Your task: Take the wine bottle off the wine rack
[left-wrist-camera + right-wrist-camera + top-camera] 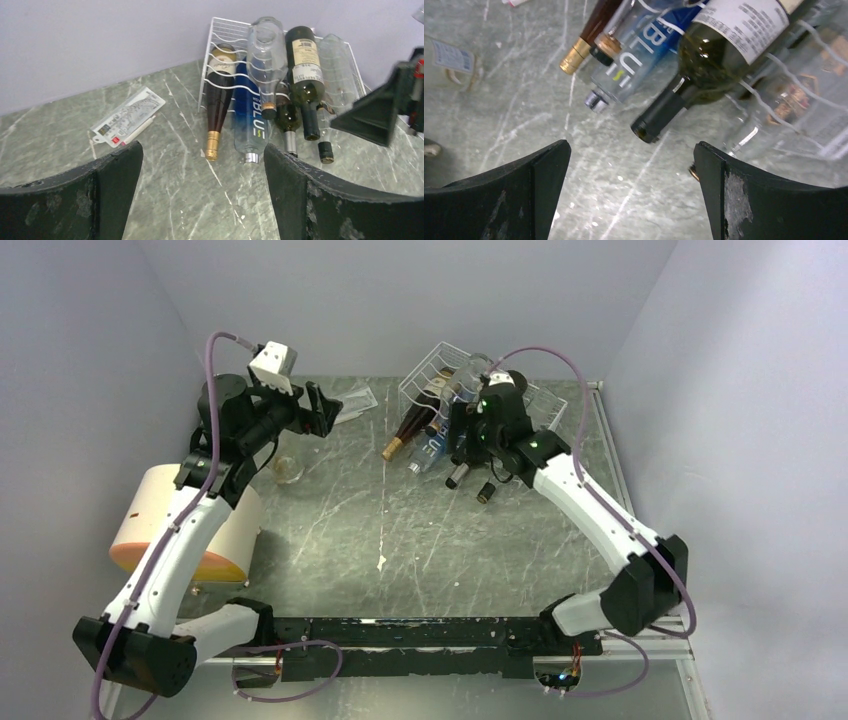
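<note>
My right gripper (468, 440) hangs over the near edge of the wine rack (440, 368), fingers spread wide with nothing between them. In the right wrist view the gap (632, 147) frames bare table (589, 200), just near of a dark bottle mouth. That mouth belongs to the green wine bottle (719, 55) with the pale label, which I take to be the one named, though several bottles share the rack.

It lies lengthwise in a cradle on the rack's right half. Its base is far and raised, its long axis runs far to near, and its black-capped neck slopes down past the rack's edge toward the table. From the left wrist it shows plainly (305, 65), between a small dark bottle (286, 115) and a clear one (340, 65). Left of these lie a blue bottle (250, 115) and a gold-foiled bottle (220, 95), necks also pointing near.

My right arm reaches far and left from its base, wrist tipped down. My left arm is folded up at far left, its gripper (325, 410) raised, aimed right toward the rack, fingers apart and holding nothing.
</note>
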You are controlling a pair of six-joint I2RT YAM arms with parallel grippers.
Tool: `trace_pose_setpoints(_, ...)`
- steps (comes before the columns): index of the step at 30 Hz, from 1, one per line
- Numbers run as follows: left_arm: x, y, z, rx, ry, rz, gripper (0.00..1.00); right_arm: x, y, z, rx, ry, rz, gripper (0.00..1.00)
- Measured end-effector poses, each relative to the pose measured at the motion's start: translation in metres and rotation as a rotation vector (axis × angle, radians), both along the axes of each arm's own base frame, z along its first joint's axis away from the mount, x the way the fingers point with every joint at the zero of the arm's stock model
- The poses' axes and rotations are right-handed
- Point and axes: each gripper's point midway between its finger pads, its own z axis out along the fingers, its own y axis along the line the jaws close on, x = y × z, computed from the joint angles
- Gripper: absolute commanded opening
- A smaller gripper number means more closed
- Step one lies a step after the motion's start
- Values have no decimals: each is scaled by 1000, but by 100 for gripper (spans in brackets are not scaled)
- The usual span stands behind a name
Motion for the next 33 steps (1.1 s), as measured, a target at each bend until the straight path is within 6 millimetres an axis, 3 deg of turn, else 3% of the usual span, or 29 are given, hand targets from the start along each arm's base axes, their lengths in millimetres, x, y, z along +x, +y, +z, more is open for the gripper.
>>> trace_pose_setpoints(7, 8, -21, -24, 8, 69, -70, 94, 35, 28, -4, 70, 40, -20, 100)
trace_pose_setpoints(14, 9, -50, -43, -54, 146, -191, 91, 38, 27, 22, 73, -26, 7, 100)
trace_pose_setpoints(19, 20, -84, -73, -163, 289, -297, 88, 17, 14, 49, 94, -96, 19, 100)
trace_pose_setpoints(23, 32, -115, -102, -252, 438, -361, 90, -13, -8, 69, 106, -165, 6, 100)
trace_pose_setpoints(28, 63, -159, -126, -298, 563, -423, 86, -41, -28, 96, 135, -255, -2, 100)
trace_pose_setpoints(31, 82, -179, -141, -299, 608, -451, 79, -53, -36, 102, 140, -282, 3, 100)
trace_pose_setpoints(33, 92, -192, -150, -299, 631, -473, 80, -60, -39, 102, 134, -288, 7, 100)
